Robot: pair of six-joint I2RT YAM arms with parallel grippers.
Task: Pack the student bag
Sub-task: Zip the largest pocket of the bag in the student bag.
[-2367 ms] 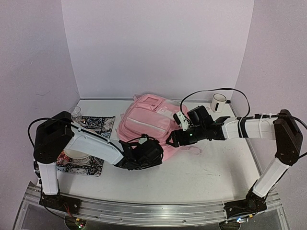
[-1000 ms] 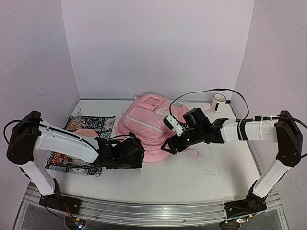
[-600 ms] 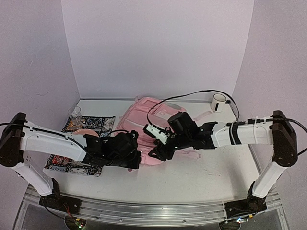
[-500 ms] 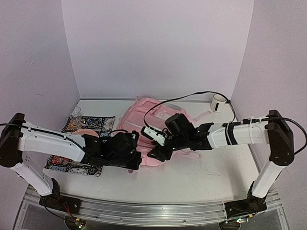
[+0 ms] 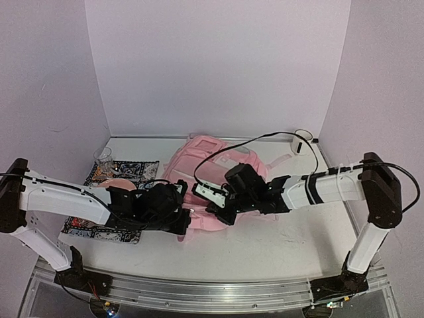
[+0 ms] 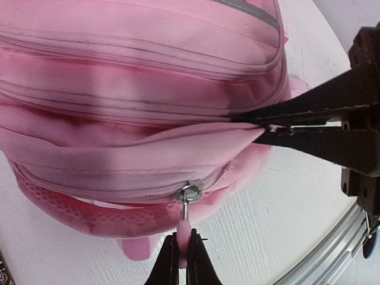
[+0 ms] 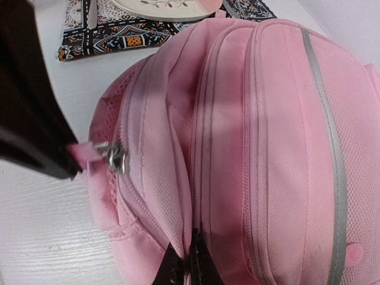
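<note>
Now the student bag (image 5: 189, 165) lies mid-table, right of the patterned mat (image 5: 136, 171). Left gripper (image 6: 181, 264) clenches its zipper pull (image 6: 184, 228) at the near end; right gripper (image 7: 190, 261) pinches a fabric fold (image 7: 178, 196) there.

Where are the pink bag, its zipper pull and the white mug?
pink bag (image 5: 185, 164), top view, on its front fabric.
zipper pull (image 6: 184, 225), left wrist view, on the pink tab.
white mug (image 5: 300, 146), top view, on its side wall.
</note>
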